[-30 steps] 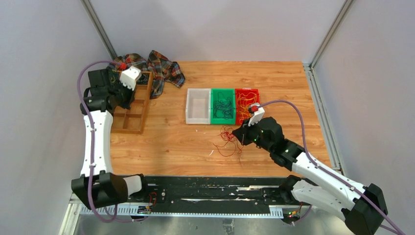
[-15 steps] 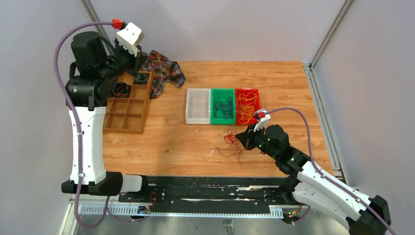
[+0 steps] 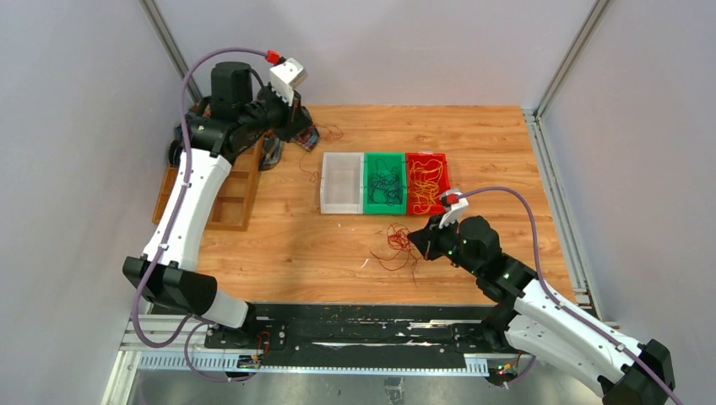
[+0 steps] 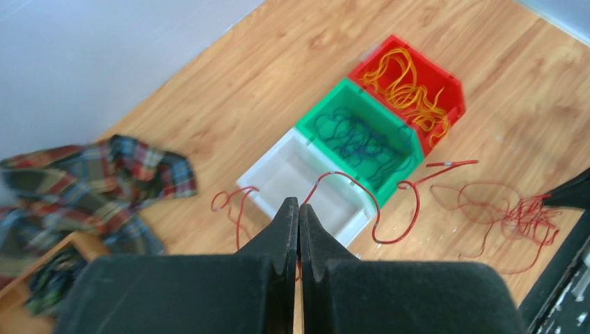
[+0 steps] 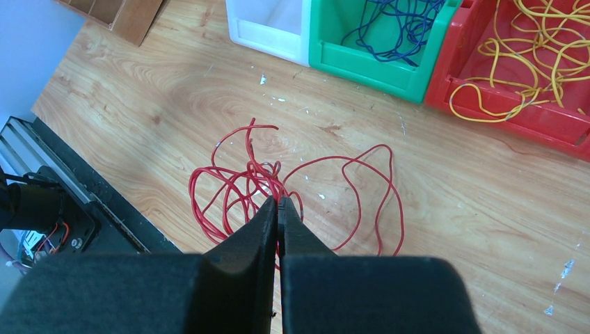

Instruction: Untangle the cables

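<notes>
A tangle of red cables [image 3: 393, 236] [image 5: 236, 188] lies on the wooden table in front of the bins. My right gripper [image 3: 415, 240] [image 5: 278, 202] is low at the tangle's right edge, jaws shut with red strands pinched between them. At the back left, beside the plaid cloth, my left gripper [image 3: 304, 126] [image 4: 298, 203] hangs raised. It is shut on one long red cable [image 4: 410, 209] that loops away from its tips over the white bin [image 4: 306, 170] toward the tangle [image 4: 518, 212]. Dark blue cables fill the green bin [image 3: 384, 210]; yellow-orange ones fill the red bin [image 3: 426, 155].
The three bins stand in a row at mid-table. A wooden compartment tray [image 3: 232, 198] sits at the left edge, with a plaid cloth [image 3: 272, 153] behind it. Metal frame posts and grey walls close in the table, and a black rail [image 3: 363, 325] runs along the near edge.
My left arm rose from the wooden tray and swung right to the cloth's far side; a red strand now trails from it. The right gripper shifted slightly at the tangle, then held still.
</notes>
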Available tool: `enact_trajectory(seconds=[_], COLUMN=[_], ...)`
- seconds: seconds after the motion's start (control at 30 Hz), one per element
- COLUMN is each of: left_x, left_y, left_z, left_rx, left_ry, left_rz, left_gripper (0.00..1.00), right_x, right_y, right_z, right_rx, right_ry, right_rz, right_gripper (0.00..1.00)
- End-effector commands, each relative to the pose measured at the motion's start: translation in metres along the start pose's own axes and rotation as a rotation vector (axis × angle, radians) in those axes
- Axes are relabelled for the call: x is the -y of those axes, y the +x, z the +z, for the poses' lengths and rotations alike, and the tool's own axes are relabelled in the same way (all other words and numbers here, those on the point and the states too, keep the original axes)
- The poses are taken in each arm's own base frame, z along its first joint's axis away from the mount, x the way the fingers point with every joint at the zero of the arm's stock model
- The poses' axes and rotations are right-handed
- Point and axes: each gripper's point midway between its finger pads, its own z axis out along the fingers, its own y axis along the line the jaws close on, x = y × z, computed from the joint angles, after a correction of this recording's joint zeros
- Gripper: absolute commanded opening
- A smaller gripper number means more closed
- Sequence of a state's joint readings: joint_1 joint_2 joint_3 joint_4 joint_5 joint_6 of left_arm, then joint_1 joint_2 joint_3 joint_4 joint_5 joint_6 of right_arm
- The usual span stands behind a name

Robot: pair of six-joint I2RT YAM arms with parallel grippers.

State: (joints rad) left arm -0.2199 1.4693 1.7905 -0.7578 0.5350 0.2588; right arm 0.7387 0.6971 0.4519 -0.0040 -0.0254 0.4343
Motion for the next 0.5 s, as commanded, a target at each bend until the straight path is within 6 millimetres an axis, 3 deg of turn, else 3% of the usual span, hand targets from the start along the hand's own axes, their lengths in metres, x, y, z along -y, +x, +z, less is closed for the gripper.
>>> enact_trajectory(seconds=[0.0,0.1,0.23,0.47], left_x=[0.015,0.023,0.031,0.012], left_y=[-0.017,-0.013,0.009,0.052], left_z=[0.029,0.047,0.073,0.115], left_rx=[0.146,0.196,0.156,0.078], left_ry=[0.092,0.133,0.173,0.116], left_rz=[-0.074,-0.124,-0.14,-0.082], left_gripper=[0.01,0.01,0.01,0.01], right_x=[0.0,0.004,0.008,0.012], right_y=[0.003,0.004,0.006,0.005], right_z=[-0.001,-0.001,0.0,0.002], right_rx=[-0.001,-0.003,-0.006,0.008], right_ry=[0.008,0.027,0.046,0.07], right_rz=[0.015,0.015,0.013,0.018], right_gripper=[0.01,0.01,0.0,0.01])
